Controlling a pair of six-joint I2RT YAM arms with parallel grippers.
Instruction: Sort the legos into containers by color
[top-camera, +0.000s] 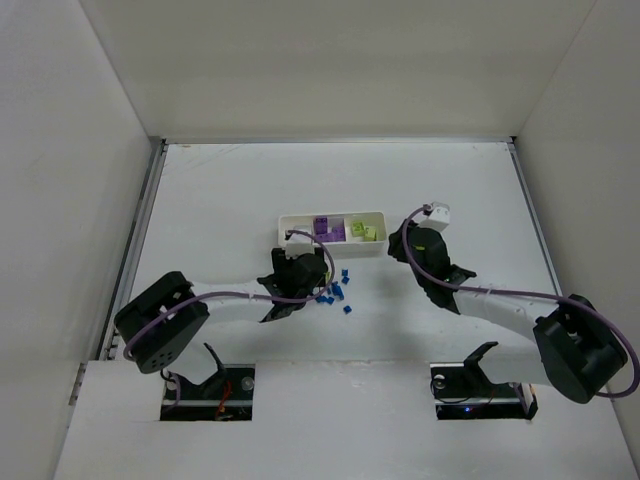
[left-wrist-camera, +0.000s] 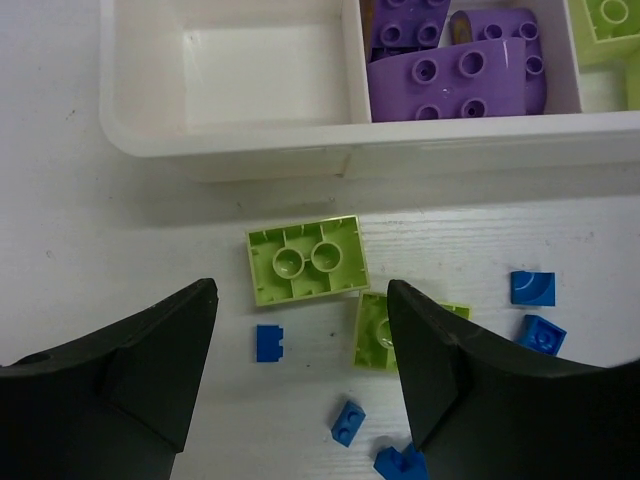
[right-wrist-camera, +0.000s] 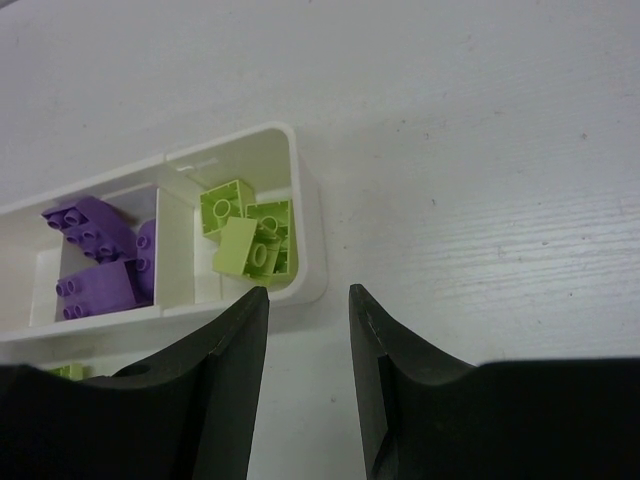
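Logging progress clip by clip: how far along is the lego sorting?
Done: purple blocks sit in the tray, middle compartment; green bricks in the right one. In hand: nothing; the left gripper hovers, fingers open, over two loose green bricks. Left: those two and all blue pieces; the left compartment is empty.

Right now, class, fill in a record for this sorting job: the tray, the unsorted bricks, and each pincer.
Container: white tray, three compartments
Left compartment: empty
Middle: purple blocks
Right: sorted green bricks
Unsorted: two loose green bricks, hollow side up; several small blue pieces
Left pincer: open, holding nothing, above the loose green bricks
Right pincer: open, holding nothing, by the tray's right end
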